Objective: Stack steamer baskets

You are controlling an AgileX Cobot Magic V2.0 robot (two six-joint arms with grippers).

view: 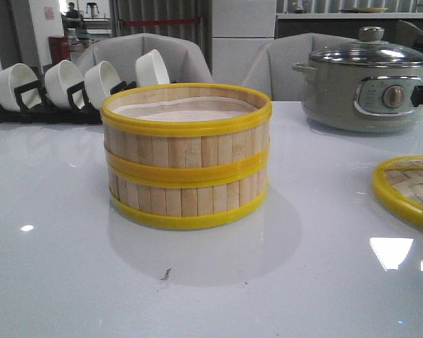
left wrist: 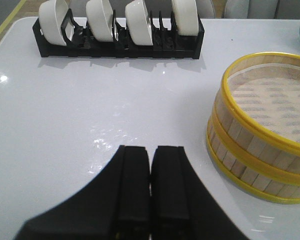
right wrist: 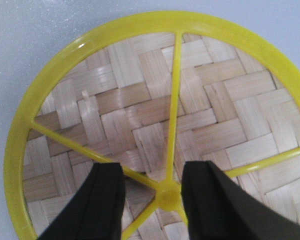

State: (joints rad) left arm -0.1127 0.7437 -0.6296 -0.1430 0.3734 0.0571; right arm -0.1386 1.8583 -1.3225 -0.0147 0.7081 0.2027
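Nearest the robot, above the white surface (left wrist: 65, 125), the left gripper (left wrist: 150, 165) is seen with its fingers pressed together, nothing held between them. The right gripper (right wrist: 152, 185) is held parted over the woven lid (right wrist: 160, 125), its fingers (right wrist: 107, 195) straddling the yellow hub; contact with the lid cannot be confirmed. At the middle of the surface, the two steamer baskets (view: 187, 155) are found stacked one upon the other, rims aligned, white liner visible inside the upper one. Farther back, a black rack of white bowls (view: 56, 88) is noted to the left and a grey-green pot (view: 370, 84) to the right.
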